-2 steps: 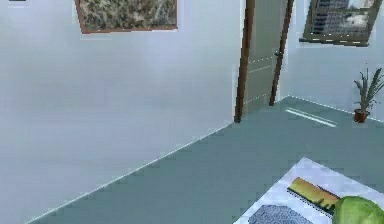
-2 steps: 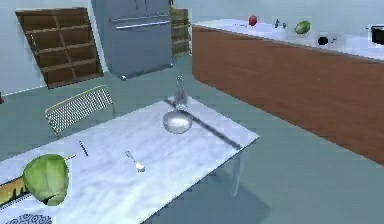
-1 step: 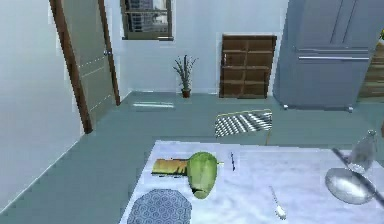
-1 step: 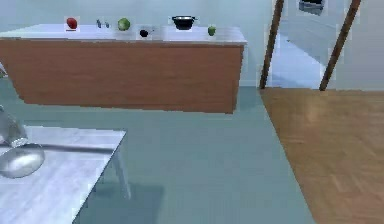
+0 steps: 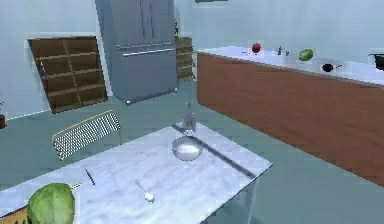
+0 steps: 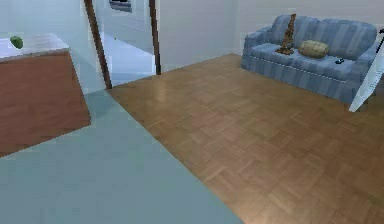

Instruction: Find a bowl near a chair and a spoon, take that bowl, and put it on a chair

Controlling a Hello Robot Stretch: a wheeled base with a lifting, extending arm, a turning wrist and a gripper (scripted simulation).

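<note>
A pale round bowl [image 5: 186, 149] sits on a white marble-topped table [image 5: 120, 165], near a tan wire-backed chair [image 5: 87, 133] and what may be a small spoon [image 5: 146, 193]. The gripper's state cannot be told. A reach could topple the slim glass bottle [image 5: 187, 120] just behind.

Fwd view: looks ahead & somewhat down, marble worktop [image 5: 115, 168] close at bottom, fridge [image 5: 140, 45] farther back. Arm side view: faces out sideways across floor [image 6: 230, 140] to a far sofa [image 6: 305, 55]. Shared: brown-fronted worktop [image 5: 290, 100] w/ green fruit [image 5: 306, 54] on top, at fwd view's right & arm side view's left.
</note>
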